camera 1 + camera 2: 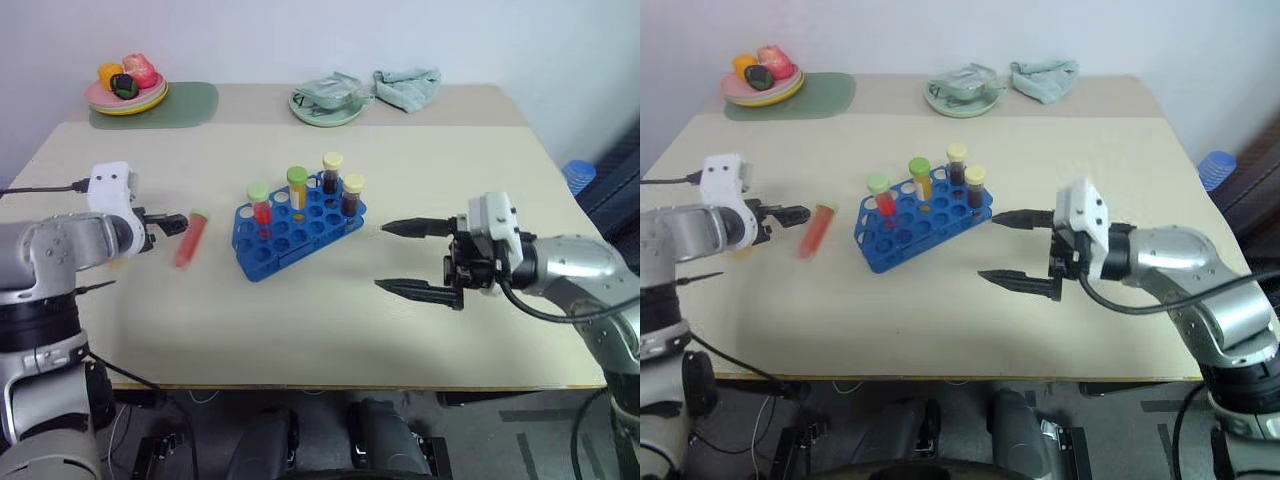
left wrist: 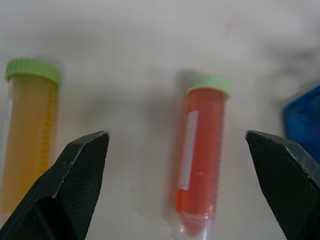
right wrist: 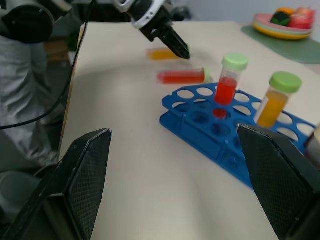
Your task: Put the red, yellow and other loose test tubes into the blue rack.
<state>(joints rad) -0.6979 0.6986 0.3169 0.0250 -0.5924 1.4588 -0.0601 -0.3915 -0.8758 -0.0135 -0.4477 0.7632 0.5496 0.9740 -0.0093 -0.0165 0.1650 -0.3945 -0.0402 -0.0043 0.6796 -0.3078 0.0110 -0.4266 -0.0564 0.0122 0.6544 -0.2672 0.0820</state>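
Rack (image 1: 298, 226): blue, mid-table, set at an angle. Four capped tubes upright in it: red tube (image 1: 260, 208) with green cap, yellow tube (image 1: 297, 189) with green cap, two dark tubes (image 1: 330, 174) (image 1: 352, 196) with pale yellow caps. Remaining wells unfilled.

Loose red tube (image 1: 190, 239): flat on table, left of rack, apart from it, green cap toward the far side. In left wrist view (image 2: 199, 159), seen lying between the two fingers, untouched.

Loose orange tube (image 2: 27, 137): flat on table, alongside the loose red tube, on its side away from rack, green cap same way. Seen also in right wrist view (image 3: 162, 54), blurred.

Left gripper (image 1: 172, 222): just beside loose red tube, pointing forward and down at it. Fingers (image 2: 75, 185) spread wide, holding nothing.

Right gripper (image 1: 408, 258): over table right of rack, clear of it, pointing left toward rack. Fingers (image 1: 420, 228) spread wide, one above the other, holding nothing.

Far edge: plate (image 1: 127, 97) with fruit on green mat (image 1: 190, 103), dish (image 1: 326, 102), cloth (image 1: 407, 86).
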